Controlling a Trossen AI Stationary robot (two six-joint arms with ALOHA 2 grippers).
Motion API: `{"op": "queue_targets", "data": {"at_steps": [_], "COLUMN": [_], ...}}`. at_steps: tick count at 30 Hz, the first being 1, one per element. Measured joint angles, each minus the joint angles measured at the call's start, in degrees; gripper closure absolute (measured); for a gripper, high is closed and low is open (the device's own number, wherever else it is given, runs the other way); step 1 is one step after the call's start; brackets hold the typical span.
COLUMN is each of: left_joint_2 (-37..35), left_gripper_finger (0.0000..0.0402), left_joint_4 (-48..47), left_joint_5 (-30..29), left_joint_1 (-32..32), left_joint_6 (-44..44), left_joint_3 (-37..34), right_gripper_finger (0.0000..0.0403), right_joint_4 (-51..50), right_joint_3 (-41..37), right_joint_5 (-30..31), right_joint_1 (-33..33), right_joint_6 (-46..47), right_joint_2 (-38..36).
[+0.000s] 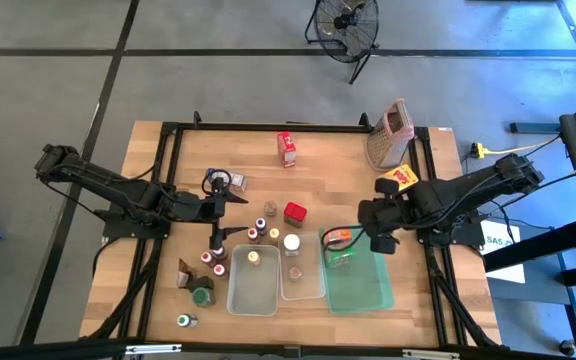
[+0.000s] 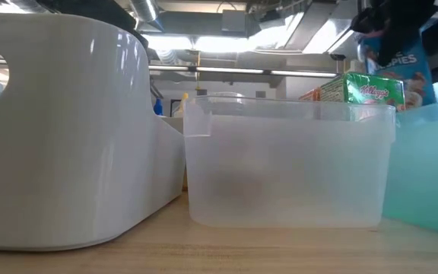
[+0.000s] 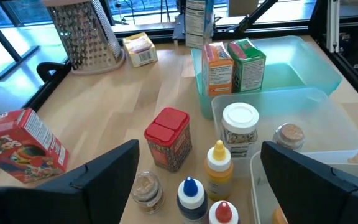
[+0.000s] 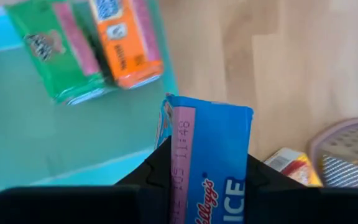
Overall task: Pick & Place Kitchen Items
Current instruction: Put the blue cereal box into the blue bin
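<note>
My right gripper (image 4: 207, 186) is shut on a blue cereal carton (image 4: 211, 146) and hovers over the far edge of the green tray (image 1: 368, 285). A green carton (image 4: 55, 50) and an orange carton (image 4: 126, 40) stand side by side in that tray. My left gripper (image 3: 207, 186) is open and hangs above a cluster of small jars and bottles on the table: a red-lidded jar (image 3: 168, 138), a yellow-capped bottle (image 3: 218, 165) and a blue-capped bottle (image 3: 190, 193). A white-capped jar (image 3: 239, 127) stands in a clear tub. My right gripper pinches the blue carton between its two fingers (image 4: 154, 171), one on each broad face, at the carton's upper part (image 4: 185, 180). The fingers come from above, pointing down. The carton hangs below them, lifted clear (image 2: 401, 38) above the tray and the green carton.
A white tub and a clear tub (image 1: 253, 285) (image 1: 303, 280) sit left of the green tray at the near edge. A metal grater (image 1: 390, 135) and a yellow carton (image 1: 405, 178) stand far right. A red carton stands on the table; more bottles (image 1: 203, 295) stand near left.
</note>
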Motion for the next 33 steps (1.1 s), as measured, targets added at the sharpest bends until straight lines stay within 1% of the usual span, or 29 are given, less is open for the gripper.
{"op": "queue_targets", "data": {"at_steps": [4,8,11,14,18,21,29,33], "left_joint_2": [0.0,0.0,0.0,0.0,0.0,0.0,-0.02,-0.02], "left_gripper_finger": [0.007,0.0069,0.0068,0.007,0.0068,0.0069,0.0068,0.007], "left_joint_4": [-0.02,-0.02,-0.02,-0.03,-0.04,-0.02,1.6,1.71], "left_joint_5": [0.07,0.11,1.35,1.98,2.01,2.01,2.01,2.01], "left_joint_1": [-0.02,0.0,0.0,-0.02,0.0,0.0,-0.02,0.0], "left_joint_6": [0.0,0.0,-0.01,-0.37,-0.87,-0.87,-0.87,-0.87], "left_joint_3": [0.0,0.0,0.0,0.0,0.0,0.0,0.0,0.0], "right_gripper_finger": [0.0314,0.0314,0.0314,0.0314,0.0314,0.0314,0.0314,0.0314], "right_joint_4": [1.13,3.26,4.61,6.61,8.78,12.45,19.48,21.0], "right_joint_3": [-0.29,-0.31,-0.47,-2.36,-6.78,-9.37,-12.82,-13.31], "right_joint_5": [-2.18,-2.27,-2.26,-2.66,-2.72,-2.49,-2.9,-4.54], "right_joint_1": [1.24,2.52,2.71,2.7,2.61,2.6,2.49,2.04], "right_joint_6": [-0.37,-3.52,-5.68,-7.85,-8.22,-8.88,-12.11,-12.32], "right_joint_2": [0.0,0.0,0.0,0.02,0.04,-0.09,0.03,0.08]}}
